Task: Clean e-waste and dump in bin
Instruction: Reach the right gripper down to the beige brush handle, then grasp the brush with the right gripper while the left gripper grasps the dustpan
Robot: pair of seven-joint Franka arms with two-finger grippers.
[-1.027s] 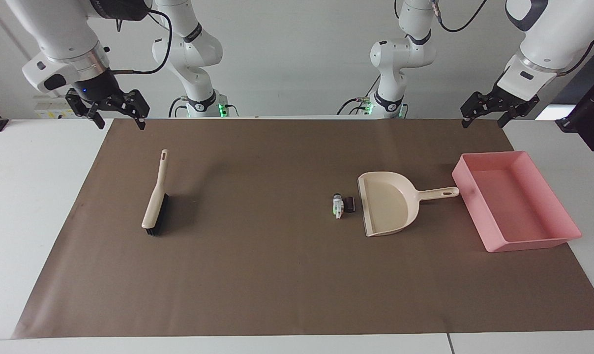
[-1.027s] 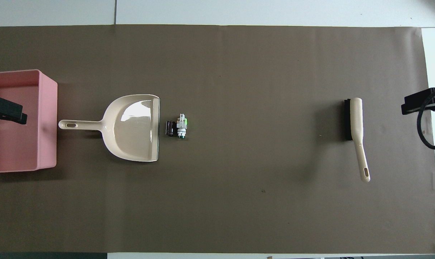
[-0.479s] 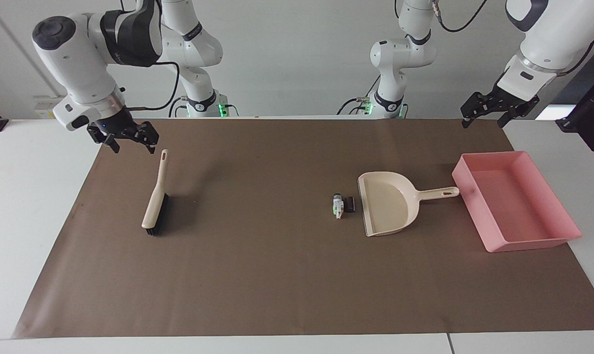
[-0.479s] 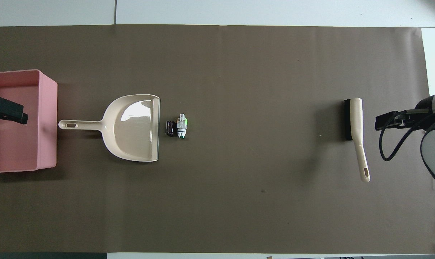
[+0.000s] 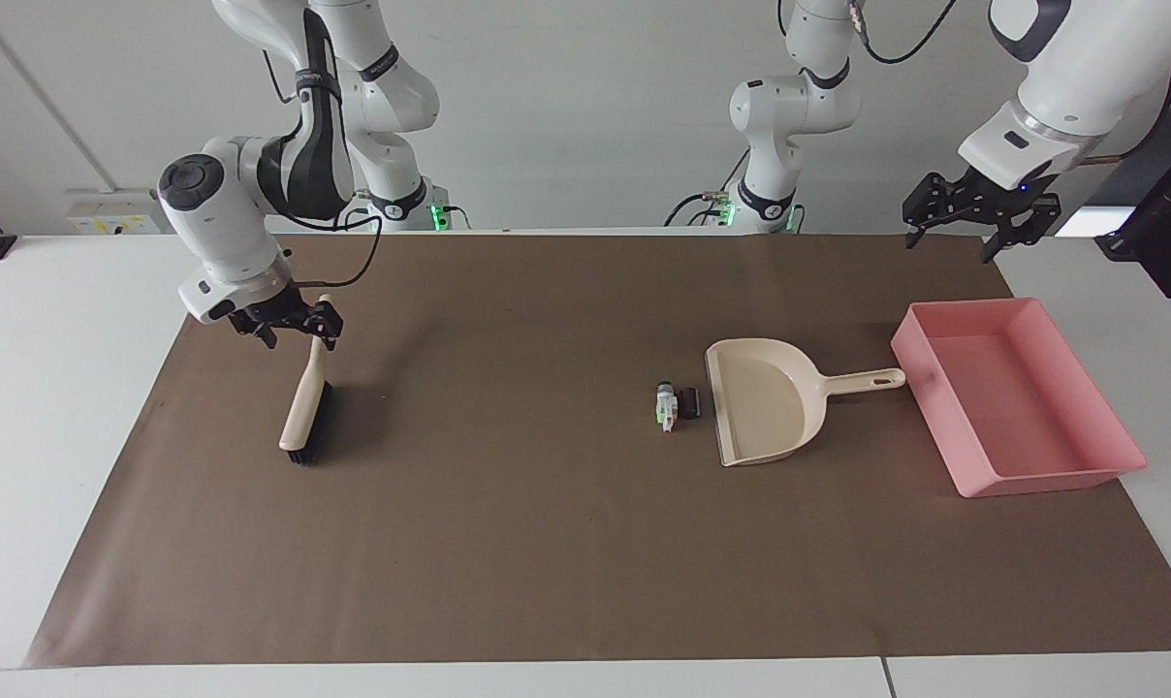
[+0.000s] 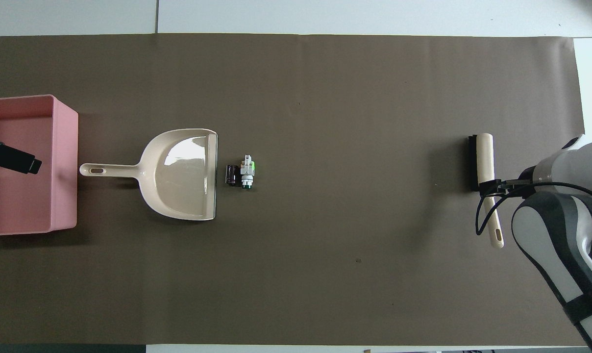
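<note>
The e-waste lies on the brown mat beside the dustpan's mouth: a white and green scrap [image 5: 663,404] [image 6: 247,172] and a small black-brown block [image 5: 686,402] [image 6: 232,175]. The pink bin [image 5: 946,424] [image 6: 64,162] stands at the left arm's end, by the beige dustpan's [image 5: 765,397] [image 6: 183,171] handle. My right gripper [image 5: 300,333] [image 6: 491,186] is open, low over the handle of the brush [image 5: 306,407] [image 6: 484,157]; I cannot tell if it touches. My left gripper [image 5: 949,242] [image 6: 12,160] is open, raised over the bin.
The brown mat [image 5: 508,543] covers most of the white table [image 5: 52,388]. The brush lies toward the right arm's end, with its bristles turned toward the dustpan. Bare mat lies between the brush and the e-waste.
My right gripper has come down and swung in from the table's edge to the brush handle. My left gripper has shifted slightly over the bin. Nothing on the mat has moved.
</note>
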